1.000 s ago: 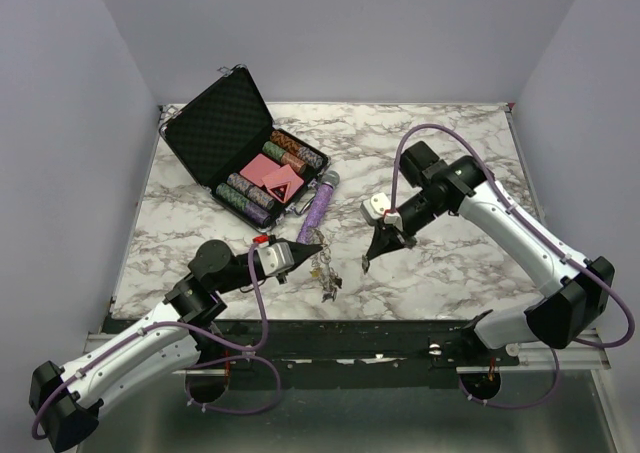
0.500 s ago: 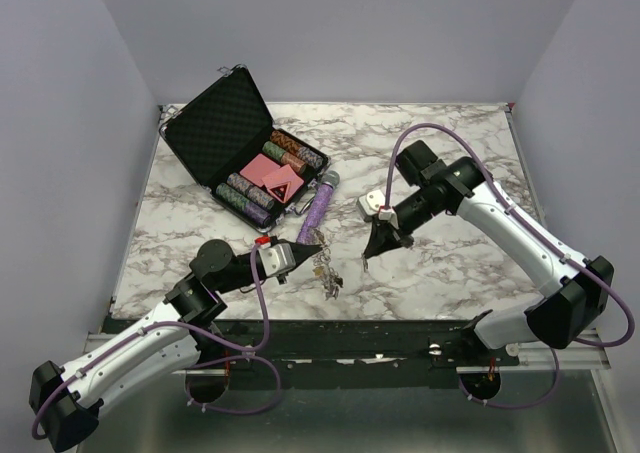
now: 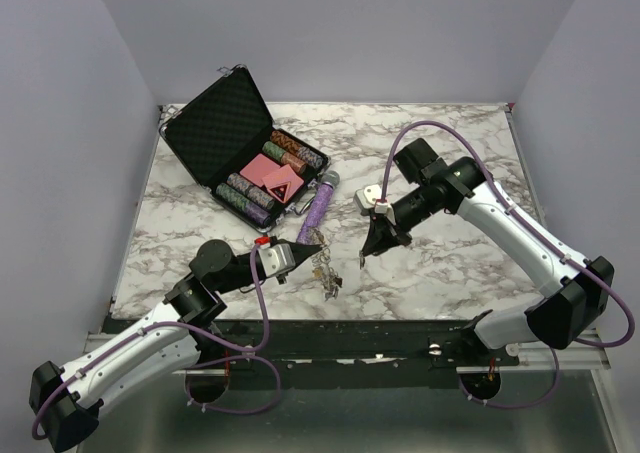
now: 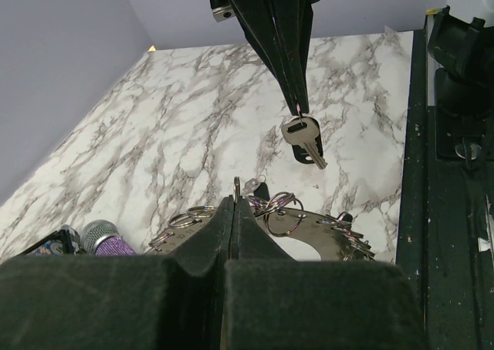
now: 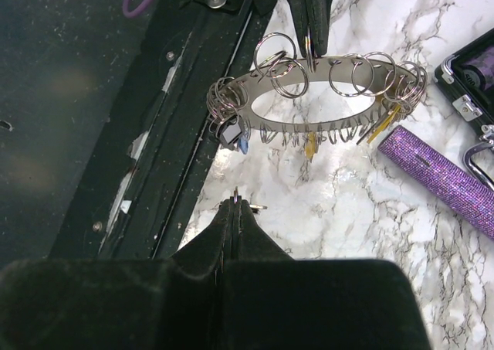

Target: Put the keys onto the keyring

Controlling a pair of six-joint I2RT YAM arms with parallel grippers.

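the left pincer (image 3: 308, 247) is clenched on the edge of the keyring (image 4: 309, 238), holding it well above the worktop (image 3: 450, 263) near the front edge, while the right pincer (image 3: 368, 251), also clamped tight, dangles a single key (image 4: 303, 139) by its small loop just beside and slightly above the ring. to do this step well, the right arm would likely need to bring the key's loop down onto one of the open split rings (image 5: 275, 54) standing along the band, keeping the key hanging straight so the loop faces the ring's gap, and the left arm should hold the band steady and level. the keys strung along the band's underside, some with yellow or blue caps, crowd it and may snag the newcomer. a purple glitter tube (image 3: 317, 205) lies on the worktop just behind the ring, and an open case (image 3: 235, 143) of chips sits further back at the left; neither appears to block the approach, though the two pincers are close together and could collide.
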